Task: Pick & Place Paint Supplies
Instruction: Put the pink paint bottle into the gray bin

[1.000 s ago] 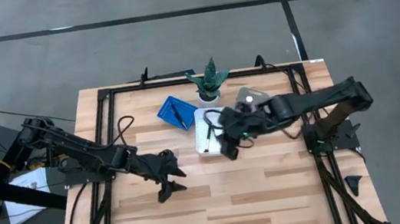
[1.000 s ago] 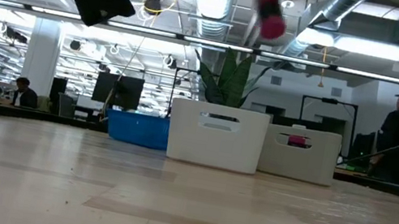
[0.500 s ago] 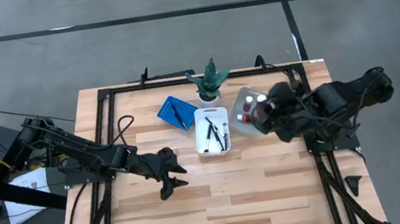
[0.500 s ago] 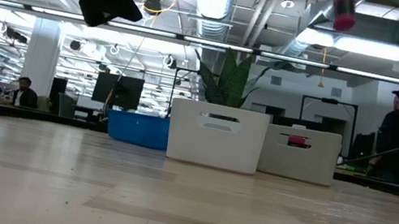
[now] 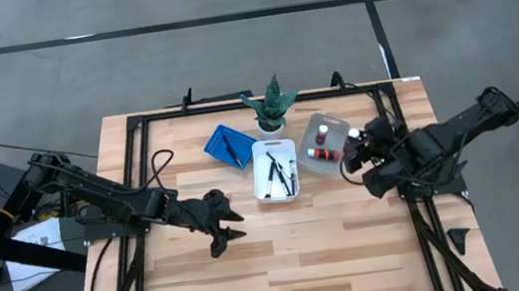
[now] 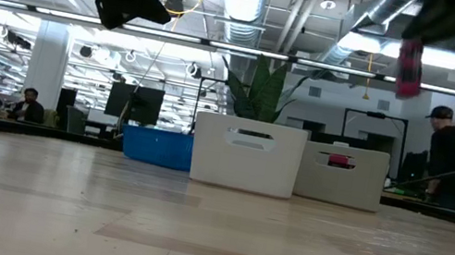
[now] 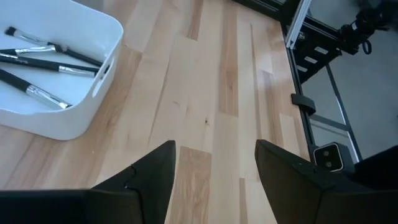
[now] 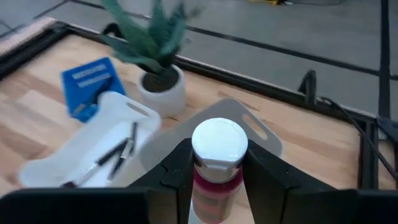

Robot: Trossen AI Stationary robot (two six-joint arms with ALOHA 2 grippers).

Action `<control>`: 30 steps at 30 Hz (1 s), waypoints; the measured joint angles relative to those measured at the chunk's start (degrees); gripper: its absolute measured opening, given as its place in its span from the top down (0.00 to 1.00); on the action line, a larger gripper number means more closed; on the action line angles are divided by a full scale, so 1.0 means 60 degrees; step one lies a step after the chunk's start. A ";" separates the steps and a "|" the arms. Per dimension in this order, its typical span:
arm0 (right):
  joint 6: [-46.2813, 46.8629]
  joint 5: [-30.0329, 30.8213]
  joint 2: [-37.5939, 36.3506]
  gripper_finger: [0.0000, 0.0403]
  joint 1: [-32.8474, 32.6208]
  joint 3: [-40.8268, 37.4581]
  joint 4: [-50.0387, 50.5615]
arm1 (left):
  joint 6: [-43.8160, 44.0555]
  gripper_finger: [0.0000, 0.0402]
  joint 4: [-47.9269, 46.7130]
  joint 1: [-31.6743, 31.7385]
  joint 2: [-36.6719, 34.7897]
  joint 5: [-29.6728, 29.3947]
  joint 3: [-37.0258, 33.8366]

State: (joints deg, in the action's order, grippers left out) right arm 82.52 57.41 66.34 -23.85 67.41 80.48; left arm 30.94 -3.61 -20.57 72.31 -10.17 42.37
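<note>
A pink-red bottle with a white cap [image 8: 219, 144] sits between the fingers of my right gripper [image 5: 352, 150], which hovers by the right side of the grey tray [image 5: 314, 165]. In the low view the held bottle [image 6: 409, 66] hangs high above the table. Two more red bottles [image 5: 322, 142] are in the grey tray. Several dark paintbrushes [image 5: 277, 173] lie in the white tray [image 5: 273, 146], and one lies in the blue tray [image 5: 229, 145]. My left gripper [image 7: 214, 180] is open over bare wood, left of the white tray [image 7: 74, 118]. My right gripper pinches the bottle between its two fingers, on the pink body just under the white cap [image 8: 214, 180]. The fingers stand on either side of the bottle, with the cap past their tips. The bottle is lifted clear of the table and the trays.
A small green potted plant [image 5: 271, 104] stands at the far edge behind the trays. A black frame [image 5: 132, 132] runs around the tabletop. The near half of the table [image 5: 295, 261] is bare wood. People show in the room beyond.
My right gripper has carried the bottle from over the white tray toward the table's right edge, past the grey tray, rolling its wrist on the way. The bottle has stayed in its fingers, has sunk a little and now hangs nearly upright.
</note>
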 joint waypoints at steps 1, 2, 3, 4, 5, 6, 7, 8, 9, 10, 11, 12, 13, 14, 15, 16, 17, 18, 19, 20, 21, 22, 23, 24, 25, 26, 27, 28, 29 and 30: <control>0.0081 0.0016 -0.0244 0.73 0.0057 -0.0428 -0.0134 | 0.0000 0.47 0.0018 0.0002 0.0000 -0.0007 0.0000; 0.0125 0.0029 -0.0476 0.73 0.0134 -0.0842 -0.0356 | -0.0001 0.47 0.0044 0.0002 0.0000 -0.0027 0.0000; 0.0105 0.0091 -0.0709 0.73 0.0232 -0.1248 -0.0684 | -0.0004 0.47 0.0051 0.0002 0.0000 -0.0053 0.0000; -0.0024 0.0173 -0.0945 0.73 0.0327 -0.1647 -0.1073 | -0.0004 0.47 0.0049 0.0002 0.0000 -0.0067 0.0000; -0.0227 0.0188 -0.1191 0.73 0.0421 -0.2034 -0.1493 | -0.0004 0.47 0.0046 0.0002 0.0000 -0.0067 0.0000; -0.0529 0.0186 -0.1429 0.73 0.0514 -0.2398 -0.1932 | -0.0004 0.47 0.0046 0.0002 0.0000 -0.0067 0.0000; -0.0893 0.0189 -0.1663 0.73 0.0633 -0.2740 -0.2473 | 0.0000 0.47 0.0049 0.0002 0.0000 -0.0078 0.0000; -0.1339 0.0176 -0.1864 0.73 0.0775 -0.3048 -0.3052 | 0.0000 0.47 0.0046 0.0002 0.0000 -0.0085 0.0000; -0.1839 0.0100 -0.2055 0.73 0.0935 -0.3353 -0.3599 | 0.0000 0.47 0.0046 0.0002 0.0000 -0.0097 0.0000; -0.2357 -0.0012 -0.2222 0.73 0.1134 -0.3643 -0.4060 | 0.0000 0.47 0.0046 0.0002 0.0000 -0.0107 0.0000; -0.2858 -0.0122 -0.2369 0.73 0.1344 -0.3903 -0.4506 | 0.0013 0.47 0.0046 0.0002 0.0000 -0.0112 0.0000; -0.3262 -0.0233 -0.2502 0.73 0.1576 -0.4146 -0.4870 | 0.0082 0.47 0.0046 0.0004 0.0000 -0.0129 0.0000; -0.3579 -0.0362 -0.2620 0.73 0.1813 -0.4366 -0.5107 | 0.0138 0.47 0.0044 0.0018 0.0000 -0.0140 0.0000; -0.3844 -0.0470 -0.2727 0.73 0.2041 -0.4564 -0.5307 | 0.0169 0.47 0.0046 0.0029 0.0000 -0.0139 0.0000; -0.4104 -0.0578 -0.2836 0.73 0.2271 -0.4757 -0.5531 | 0.0204 0.47 0.0042 0.0050 0.0000 -0.0139 0.0000; -0.4334 -0.0657 -0.2961 0.73 0.2471 -0.4927 -0.5683 | 0.0234 0.47 0.0046 0.0059 0.0000 -0.0140 0.0000; -0.4583 -0.0756 -0.3091 0.73 0.2679 -0.5082 -0.5892 | 0.0333 0.47 0.0049 0.0060 0.0000 -0.0141 0.0000; -0.4914 -0.0883 -0.3224 0.73 0.2889 -0.5238 -0.6257 | 0.0398 0.47 0.0049 0.0060 0.0000 -0.0143 0.0000; -0.5312 -0.1093 -0.3345 0.73 0.3107 -0.5402 -0.6724 | 0.0431 0.47 0.0055 0.0060 0.0000 -0.0140 0.0000; -0.5788 -0.1412 -0.3465 0.73 0.3340 -0.5563 -0.7158 | 0.0451 0.47 0.0095 0.0060 0.0000 -0.0141 0.0000; -0.6253 -0.1716 -0.3556 0.73 0.3582 -0.5718 -0.7629 | 0.0457 0.47 0.0161 0.0060 0.0000 -0.0139 0.0000; -0.6717 -0.2028 -0.3609 0.73 0.3827 -0.5873 -0.8188 | 0.0459 0.47 0.0201 0.0060 0.0000 -0.0152 0.0000; -0.7122 -0.2310 -0.3639 0.73 0.4067 -0.6010 -0.8680 | 0.0459 0.47 0.0218 0.0060 0.0000 -0.0196 0.0000; -0.7469 -0.2529 -0.3645 0.73 0.4333 -0.6117 -0.8974 | 0.0471 0.47 0.0238 0.0060 0.0000 -0.0253 0.0000; -0.7730 -0.2712 -0.3629 0.73 0.4592 -0.6162 -0.9066 | 0.0523 0.47 0.0267 0.0060 0.0000 -0.0271 0.0000; -0.7922 -0.2858 -0.3588 0.73 0.4853 -0.6162 -0.9062 | 0.0642 0.47 0.0272 0.0064 0.0000 -0.0282 0.0000; -0.8091 -0.2941 -0.3526 0.73 0.5084 -0.6158 -0.9087 | 0.0697 0.47 0.0265 0.0064 0.0000 -0.0282 0.0000; -0.8285 -0.3124 -0.3485 0.73 0.5301 -0.6158 -0.9120 | 0.0728 0.47 0.0264 0.0064 0.0000 -0.0282 0.0000; -0.8493 -0.3336 -0.3485 0.73 0.5484 -0.6165 -0.9120 | 0.0748 0.47 0.0264 0.0064 0.0000 -0.0288 0.0000; -0.8725 -0.3472 -0.3487 0.73 0.5660 -0.6165 -0.9182 | 0.0750 0.47 0.0268 0.0064 0.0000 -0.0292 0.0000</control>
State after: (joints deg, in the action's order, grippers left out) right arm 30.16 36.58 45.42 10.11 30.41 25.38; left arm 35.44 -2.00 -20.18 72.31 -11.92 42.37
